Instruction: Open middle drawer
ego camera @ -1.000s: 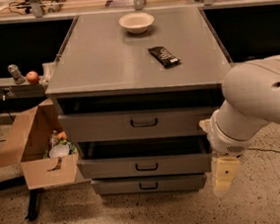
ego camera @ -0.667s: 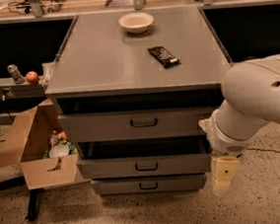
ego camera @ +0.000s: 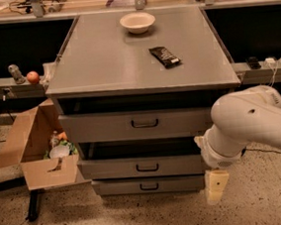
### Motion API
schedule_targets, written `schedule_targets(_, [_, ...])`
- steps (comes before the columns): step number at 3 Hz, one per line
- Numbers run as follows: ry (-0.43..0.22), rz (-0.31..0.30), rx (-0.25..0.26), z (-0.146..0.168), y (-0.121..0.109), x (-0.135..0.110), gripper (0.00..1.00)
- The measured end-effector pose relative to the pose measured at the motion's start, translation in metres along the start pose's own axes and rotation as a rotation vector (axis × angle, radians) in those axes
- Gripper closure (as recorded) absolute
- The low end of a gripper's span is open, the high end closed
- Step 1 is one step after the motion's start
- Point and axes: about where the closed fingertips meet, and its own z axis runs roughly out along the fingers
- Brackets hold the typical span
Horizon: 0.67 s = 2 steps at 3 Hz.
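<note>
Pointing down toward the floor, the claw [ego camera: 216,187] hangs as a cream-coloured piece under the wrist of the bulky white arm [ego camera: 253,123], at the lower right of the view. Seen edge-on like this, I cannot tell whether it is open or closed, and nothing can be seen held in it. It sits just beside the right end of the lower drawer fronts, apart from them and well to the right of any handle.

The middle drawer [ego camera: 111,168] is the second of three in the grey table [ego camera: 106,68], its medium-height front carrying a small dark loop handle [ego camera: 147,168] at the centre. A dark gap runs above its front panel, and it seems to stand out slightly proud of the bottom drawer [ego camera: 123,187], though the angle makes that hard to be sure of. Above it is the top drawer [ego camera: 97,126] with the tallest front.

On the table top, a pale bowl [ego camera: 137,21] rests near the back edge, with a dark packet [ego camera: 164,56] lying nearer the front and to its right. Left of the table, an open cardboard box [ego camera: 37,172] holds a few items, and an apple [ego camera: 32,77] sits on a shelf behind it.
</note>
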Motion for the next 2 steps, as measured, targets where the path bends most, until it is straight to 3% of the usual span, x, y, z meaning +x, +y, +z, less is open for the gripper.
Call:
schedule_targets(1, [0.013, -0.028, 0.006, 0.082, -0.009, 0.009, 0.0])
schedule_targets(2, [0.012, -0.027, 0.015, 0.124, -0.019, 0.014, 0.0])
